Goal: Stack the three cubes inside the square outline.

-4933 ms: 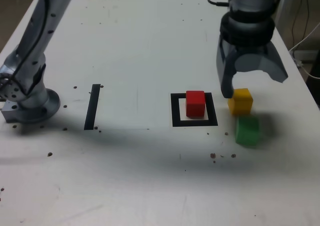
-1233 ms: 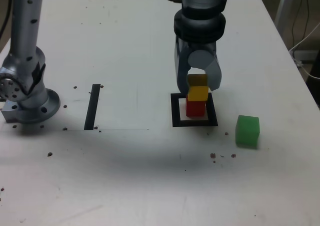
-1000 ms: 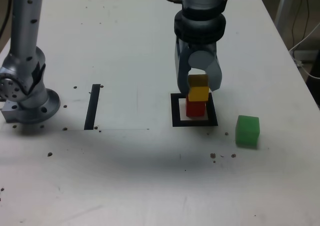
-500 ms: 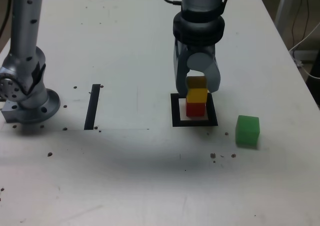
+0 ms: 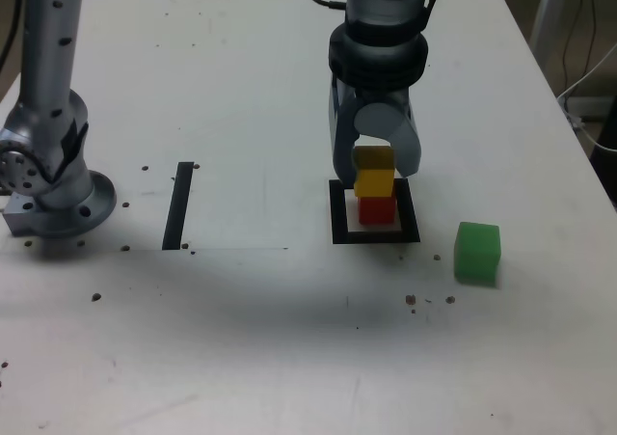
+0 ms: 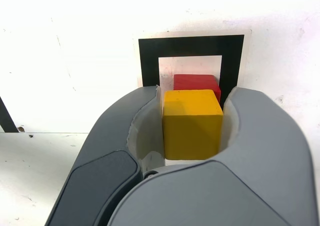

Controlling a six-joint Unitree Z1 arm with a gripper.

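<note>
The red cube [image 5: 377,210] stands inside the square outline [image 5: 337,225] of black tape. The yellow cube [image 5: 374,180] sits right on top of it, shifted slightly towards the exterior view's left, and I cannot tell whether its weight rests on the red one. My gripper [image 5: 374,170] comes down from above and is shut on the yellow cube. In the wrist view the yellow cube [image 6: 192,122] fills the gap between both fingers of the gripper [image 6: 192,103], with the red cube [image 6: 196,81] and the square outline [image 6: 150,60] showing beyond it. The green cube [image 5: 477,252] lies alone on the table, to the exterior view's right of the outline.
A straight black tape strip [image 5: 178,205] lies at the exterior view's left of the outline. The arm's grey base [image 5: 53,199] stands at the far left. Cables [image 5: 590,78] hang past the table's right edge. Small dark specks dot the white table.
The gripper with the yellow cube has moved towards the exterior view's left over the red cube. Red and green cubes have not moved.
</note>
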